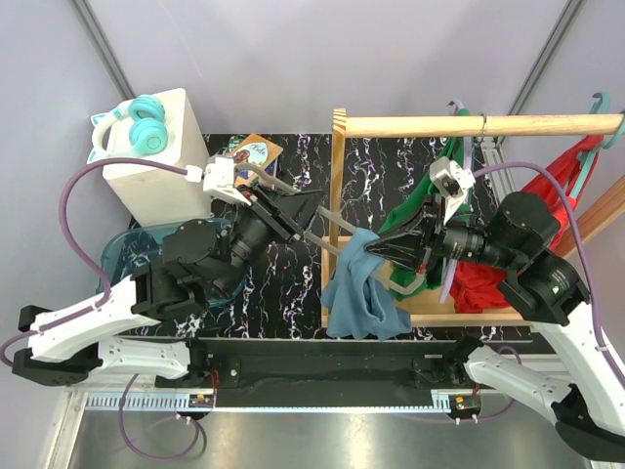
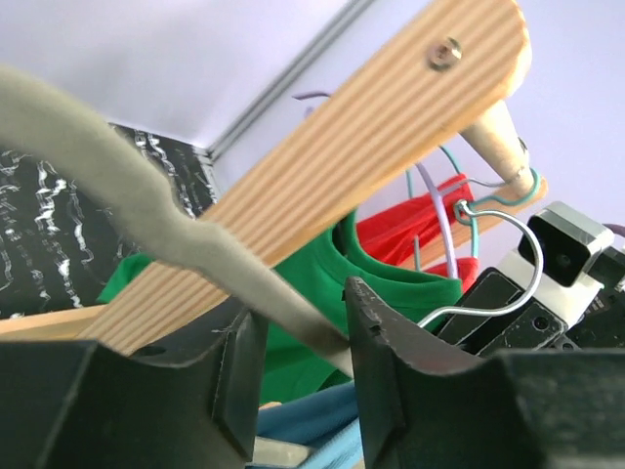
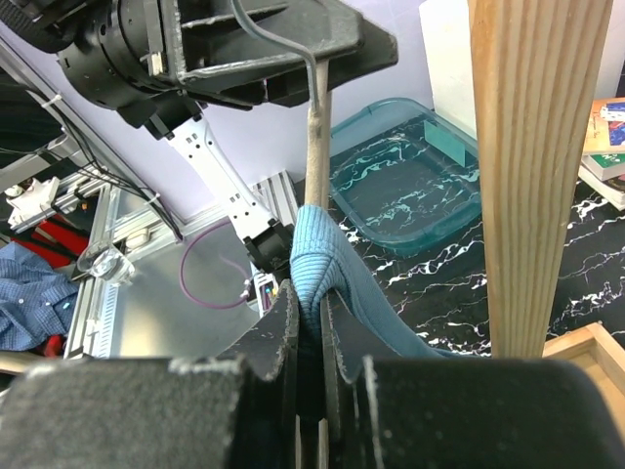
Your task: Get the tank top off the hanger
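Note:
A blue ribbed tank top [image 1: 361, 288] hangs from a grey hanger [image 1: 334, 242] in front of the wooden rack's left post. My left gripper [image 1: 311, 217] is closing on the hanger; in the left wrist view the grey hanger arm [image 2: 146, 195] runs down between its fingers [image 2: 298, 332]. My right gripper [image 1: 376, 249] is shut on a fold of the tank top's strap, seen pinched between the jaws in the right wrist view [image 3: 311, 303]. There the blue fabric [image 3: 317, 249] drapes over the hanger rod [image 3: 317, 147], which rises to the left gripper.
A wooden clothes rack [image 1: 479, 124] with its left post [image 1: 338, 186] stands right of centre, carrying a green garment [image 1: 415, 210] and a red garment [image 1: 488, 283] on other hangers. A white box with teal headphones [image 1: 146, 127], a teal tray [image 1: 132, 256] and a book [image 1: 256, 151] lie at left.

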Controlling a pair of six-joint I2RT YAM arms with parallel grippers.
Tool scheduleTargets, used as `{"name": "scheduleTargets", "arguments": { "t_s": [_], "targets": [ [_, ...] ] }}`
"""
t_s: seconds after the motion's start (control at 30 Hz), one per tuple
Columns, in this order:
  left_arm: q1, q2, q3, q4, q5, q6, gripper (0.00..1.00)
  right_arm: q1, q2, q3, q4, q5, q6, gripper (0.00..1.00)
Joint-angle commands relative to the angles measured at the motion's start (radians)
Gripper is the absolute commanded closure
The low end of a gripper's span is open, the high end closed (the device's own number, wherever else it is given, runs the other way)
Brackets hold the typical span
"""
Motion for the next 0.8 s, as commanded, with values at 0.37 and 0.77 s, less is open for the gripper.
{"name": "scheduleTargets", "arguments": {
  "t_s": [0.37, 0.77],
  "targets": [
    [0.033, 0.066, 0.081, 0.144, 0.069, 0.275, 1.00, 0.006, 0.014, -0.010, 0.079, 0.127, -0.032, 0.87],
    [0.104, 0.059, 0.087, 0.219, 0.107, 0.322, 1.00, 0.005, -0.018, -0.030, 0.037, 0.213, 0.023, 0.18]
  ]
}}
